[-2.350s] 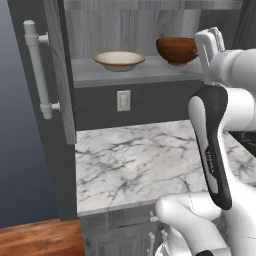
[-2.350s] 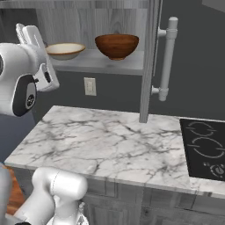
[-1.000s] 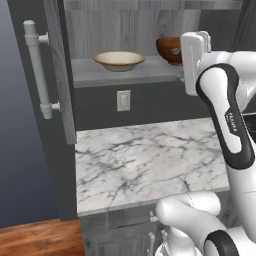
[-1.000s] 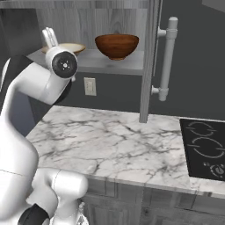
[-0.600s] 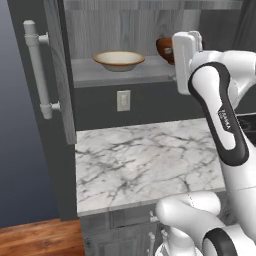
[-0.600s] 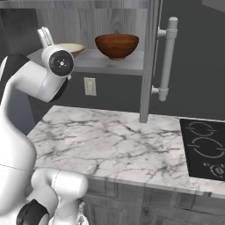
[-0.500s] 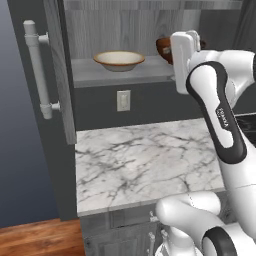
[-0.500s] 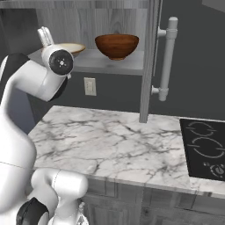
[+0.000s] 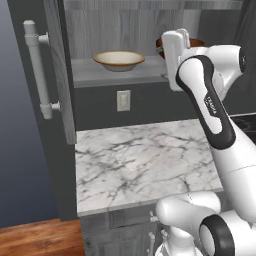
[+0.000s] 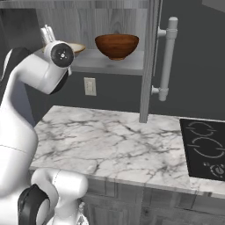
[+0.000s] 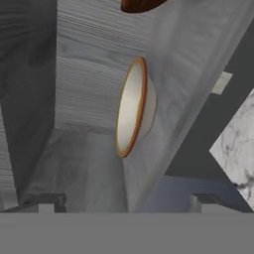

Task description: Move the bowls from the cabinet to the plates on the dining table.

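Two bowls stand on the open cabinet's shelf (image 9: 100, 76). The wide beige bowl (image 9: 119, 60) (image 10: 78, 47) (image 11: 133, 113) has a tan rim and sits on the left. The deeper reddish-brown bowl (image 10: 117, 45) (image 11: 141, 5) sits to its right, partly behind my hand in the left base view. My gripper (image 9: 181, 34) (image 10: 46, 32) (image 11: 124, 203) is open and holds nothing. It hovers at shelf height in front of the bowls, pointing at the beige one from a short distance. The plates and the dining table are out of view.
The cabinet doors stand open at both sides, with long bar handles (image 9: 39, 70) (image 10: 168, 57). Below the shelf lies a marble counter (image 9: 145, 165) with a black stove (image 10: 204, 147) at its right end. A wall outlet (image 9: 123, 100) sits under the shelf.
The arm has reached forward toward the shelf. The hand came closer to the shelf, nearer the beige bowl. The jaws stayed open.
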Controlling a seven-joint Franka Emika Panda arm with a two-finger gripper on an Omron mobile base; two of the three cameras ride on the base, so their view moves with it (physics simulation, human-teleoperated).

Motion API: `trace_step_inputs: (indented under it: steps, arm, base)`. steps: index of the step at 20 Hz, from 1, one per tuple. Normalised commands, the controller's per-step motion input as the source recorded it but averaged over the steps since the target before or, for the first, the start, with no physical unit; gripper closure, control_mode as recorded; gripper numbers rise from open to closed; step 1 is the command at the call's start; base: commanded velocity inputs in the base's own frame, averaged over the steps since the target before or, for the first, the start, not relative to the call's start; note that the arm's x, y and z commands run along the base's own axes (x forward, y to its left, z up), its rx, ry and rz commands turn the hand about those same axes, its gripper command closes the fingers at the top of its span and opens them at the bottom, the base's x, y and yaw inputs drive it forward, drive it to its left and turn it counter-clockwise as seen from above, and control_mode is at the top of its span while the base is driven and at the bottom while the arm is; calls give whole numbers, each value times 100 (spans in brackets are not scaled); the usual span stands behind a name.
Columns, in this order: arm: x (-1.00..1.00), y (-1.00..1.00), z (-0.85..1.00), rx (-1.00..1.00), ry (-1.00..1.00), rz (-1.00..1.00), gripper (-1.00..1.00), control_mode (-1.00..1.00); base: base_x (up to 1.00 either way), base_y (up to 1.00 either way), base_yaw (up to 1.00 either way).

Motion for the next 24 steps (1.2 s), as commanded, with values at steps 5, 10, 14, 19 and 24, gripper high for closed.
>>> trace_step_inputs:
  steps: [5, 10, 14, 19, 24]
  arm:
    - [31, 3, -1, 2, 2, 0, -100, -100]
    - [30, 4, -5, 3, 0, -1, -100, -100]
    - [28, 9, -13, 0, 0, -1, -100, -100]
    - [34, 6, -6, 0, 0, -1, -100, -100]
    - [31, 0, -5, 1, 0, -2, -100, -100]
  base:
    - [0, 0, 0]
    - [0, 0, 0]
    - [0, 0, 0]
    - [0, 0, 0]
    - [0, 0, 0]
